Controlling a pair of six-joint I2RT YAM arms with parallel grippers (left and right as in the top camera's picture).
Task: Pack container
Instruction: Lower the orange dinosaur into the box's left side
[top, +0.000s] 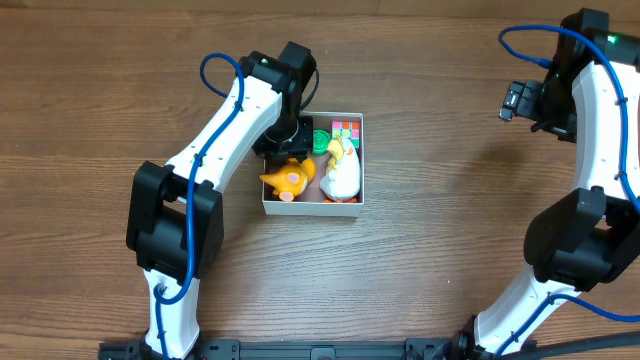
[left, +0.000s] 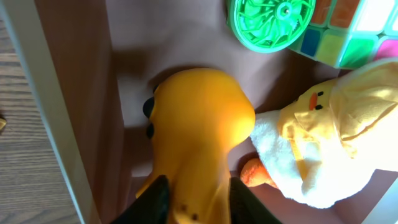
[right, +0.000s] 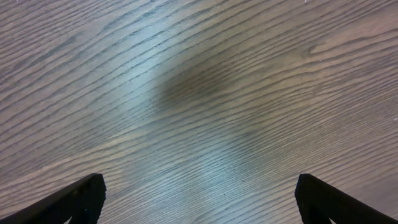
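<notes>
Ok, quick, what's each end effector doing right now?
Left end effector: part open around the orange toy in the container.
Right end effector: open, holding nothing, above the table.

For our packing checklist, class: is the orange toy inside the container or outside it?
Inside. The orange toy lies within the container walls, beside the plush duck.

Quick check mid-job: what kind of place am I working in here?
Probably a robot lab bench, not a home: a wood-grain table, a left arm and right arm based at its edge, and one container of toys.
</notes>
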